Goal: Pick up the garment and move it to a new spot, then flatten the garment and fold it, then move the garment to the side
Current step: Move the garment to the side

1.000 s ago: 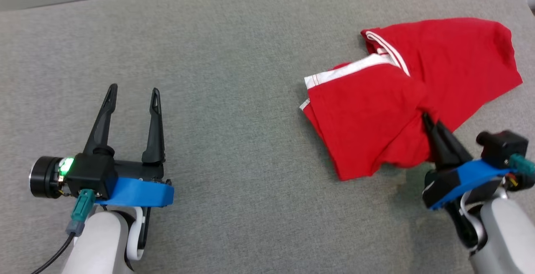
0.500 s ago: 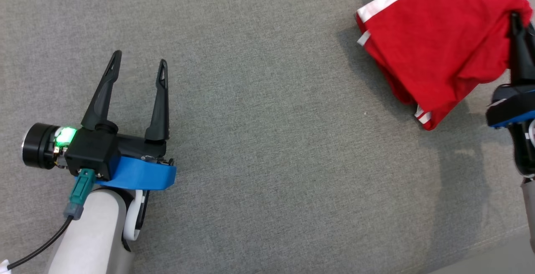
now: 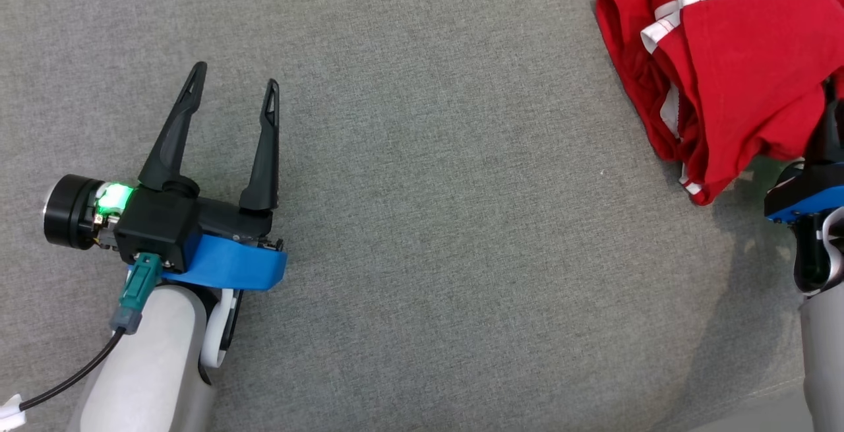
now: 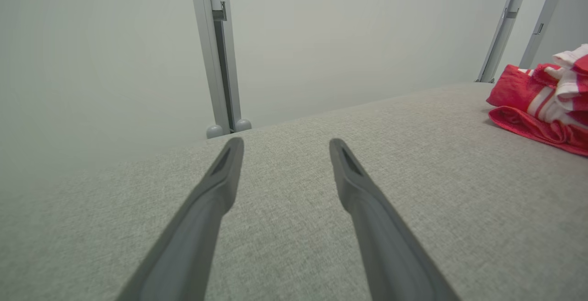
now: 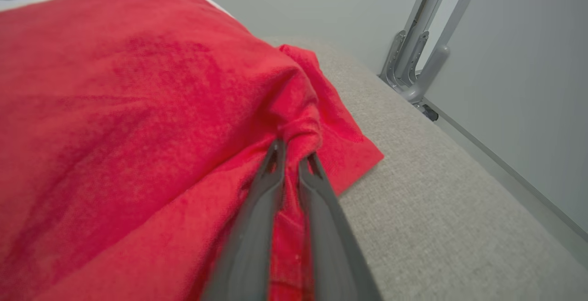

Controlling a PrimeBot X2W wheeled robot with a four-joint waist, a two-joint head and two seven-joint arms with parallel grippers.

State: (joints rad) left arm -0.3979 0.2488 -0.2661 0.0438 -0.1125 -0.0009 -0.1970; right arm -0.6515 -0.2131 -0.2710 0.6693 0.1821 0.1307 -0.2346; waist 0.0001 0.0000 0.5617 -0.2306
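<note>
While my right gripper (image 5: 294,151) pinches a bunched fold of the red garment (image 3: 738,62), heaped on the grey woven surface (image 3: 461,234), my left gripper (image 3: 235,76) hovers well apart from the garment, fingers spread. Beyond the garment I see a pale wall (image 4: 344,39) and metal posts (image 5: 422,39).

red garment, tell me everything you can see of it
The garment is soft red knit-looking cloth with white stripe trim along its hems. It rests crumpled in a bunched, layered heap at the far right of the grey fabric surface, not flattened or folded. The right gripper pinches a gathered fold of it between nearly closed fingers, puckering the cloth there.
</note>
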